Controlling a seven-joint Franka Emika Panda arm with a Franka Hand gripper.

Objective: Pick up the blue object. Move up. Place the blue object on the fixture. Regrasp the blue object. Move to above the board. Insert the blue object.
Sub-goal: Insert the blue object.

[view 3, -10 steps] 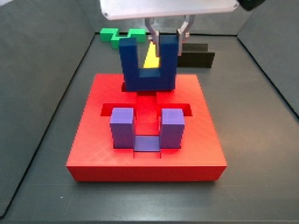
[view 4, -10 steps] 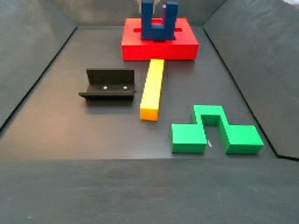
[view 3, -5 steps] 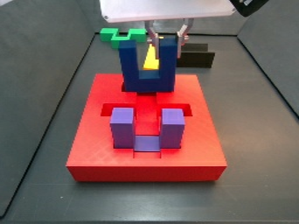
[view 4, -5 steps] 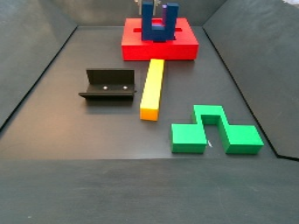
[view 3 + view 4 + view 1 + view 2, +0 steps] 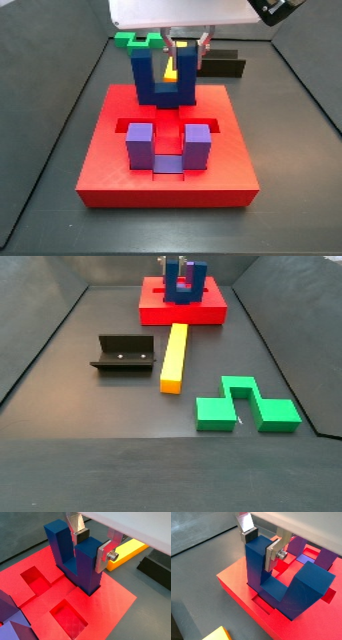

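Note:
The blue object (image 5: 160,85) stands upright with its joining bar down in a recess at the far side of the red board (image 5: 134,170). It also shows in a side view (image 5: 187,281) and in both wrist views (image 5: 77,562) (image 5: 298,587). My gripper (image 5: 187,45) is right above the board. Its fingers straddle one prong near its top, and I see no gap in either wrist view (image 5: 92,549) (image 5: 260,552). The fixture (image 5: 124,353) stands on the floor away from the board, with nothing on it.
A purple U-shaped block (image 5: 140,145) sits in the board's near recess. A long yellow bar (image 5: 174,356) lies on the floor between the board and a green block (image 5: 245,404). Dark walls enclose the floor.
The blue object has sunk a little lower into the board's recess with the gripper around its prong. Nothing else has moved.

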